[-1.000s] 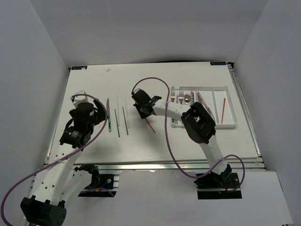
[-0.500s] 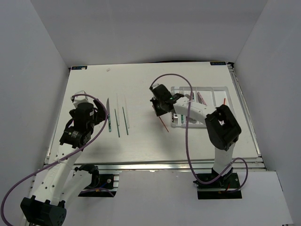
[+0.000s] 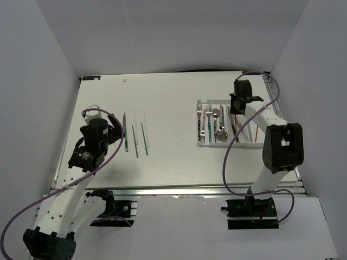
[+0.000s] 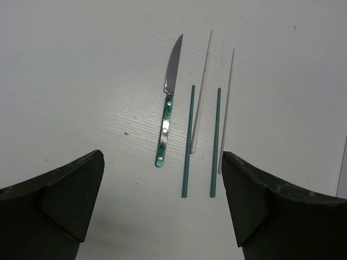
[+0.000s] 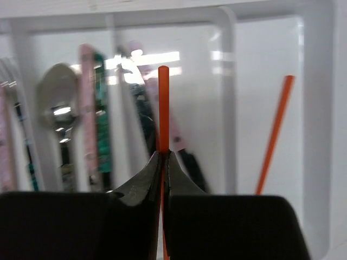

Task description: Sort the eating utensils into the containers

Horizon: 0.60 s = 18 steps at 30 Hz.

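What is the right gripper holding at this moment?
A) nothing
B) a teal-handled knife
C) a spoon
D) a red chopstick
D: in the right wrist view, the right gripper is pinched shut on a red chopstick, with the white tray behind it.

Probably a lab: white booth walls (image 3: 162, 32), aluminium-railed table (image 3: 173, 162).
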Motion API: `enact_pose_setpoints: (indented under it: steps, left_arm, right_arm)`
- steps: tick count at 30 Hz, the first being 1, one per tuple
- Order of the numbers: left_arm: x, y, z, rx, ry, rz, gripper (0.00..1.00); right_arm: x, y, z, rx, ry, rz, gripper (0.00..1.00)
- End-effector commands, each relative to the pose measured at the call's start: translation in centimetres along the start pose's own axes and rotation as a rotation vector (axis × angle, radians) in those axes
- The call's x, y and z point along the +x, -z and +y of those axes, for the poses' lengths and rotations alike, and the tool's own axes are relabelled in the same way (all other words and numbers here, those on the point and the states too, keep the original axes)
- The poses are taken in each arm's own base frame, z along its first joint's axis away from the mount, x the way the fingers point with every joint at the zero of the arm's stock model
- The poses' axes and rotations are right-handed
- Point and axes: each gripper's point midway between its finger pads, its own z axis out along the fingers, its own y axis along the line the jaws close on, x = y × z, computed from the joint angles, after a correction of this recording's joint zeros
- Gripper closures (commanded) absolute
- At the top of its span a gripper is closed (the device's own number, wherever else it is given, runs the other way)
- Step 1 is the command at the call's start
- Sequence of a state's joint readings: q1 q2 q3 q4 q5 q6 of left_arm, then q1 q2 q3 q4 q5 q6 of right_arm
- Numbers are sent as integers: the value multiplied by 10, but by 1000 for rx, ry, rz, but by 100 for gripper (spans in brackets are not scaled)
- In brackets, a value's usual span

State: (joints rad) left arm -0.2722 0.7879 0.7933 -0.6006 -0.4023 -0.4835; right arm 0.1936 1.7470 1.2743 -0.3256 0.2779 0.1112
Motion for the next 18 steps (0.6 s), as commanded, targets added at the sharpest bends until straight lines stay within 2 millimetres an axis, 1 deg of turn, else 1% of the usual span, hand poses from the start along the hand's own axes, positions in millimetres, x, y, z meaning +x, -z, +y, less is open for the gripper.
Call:
enact_pose_setpoints:
  steps: [1,2,5,7,8,10,11,13,16,18]
  left_arm:
    - [-4,5,-6,34,-5,-13,2]
    - [-3,5,-7,40,-6,-14,2]
    - [-5,8,-11,68,-6,-20,2]
    - [-6,9,-11,73,-7,-23,2]
    - [-5,9,-12,77,-8,-20,2]
    - [-5,9,-13,84,-11,-18,2]
    - [-4,9,-15,94,-13,-15,2]
    - [-4,10,-18,113,-10,-15,2]
    - [-2,12,-21,127,-16,-12,2]
    - [-1,11,-23,130,-20,-9,2]
  right_arm:
    - [-24,-8,-40,97,-4,-31,100]
    - [-19,-15,-50,122,3,-11,100]
    - [-16,-23,-71,194,-9,1,100]
    - [-17,-25,-81,216,-23,-5,100]
    - [-19,-25,-91,228,-43,-9,100]
    - [-25,-24,-94,191,-67,-5,100]
    - [-23,-24,-106,193,-94,2,100]
    - [-26,-23,-108,184,-103,-12,100]
    - [-24,-27,-112,191,-98,6,100]
    - [-27,-27,-116,198,-107,8,100]
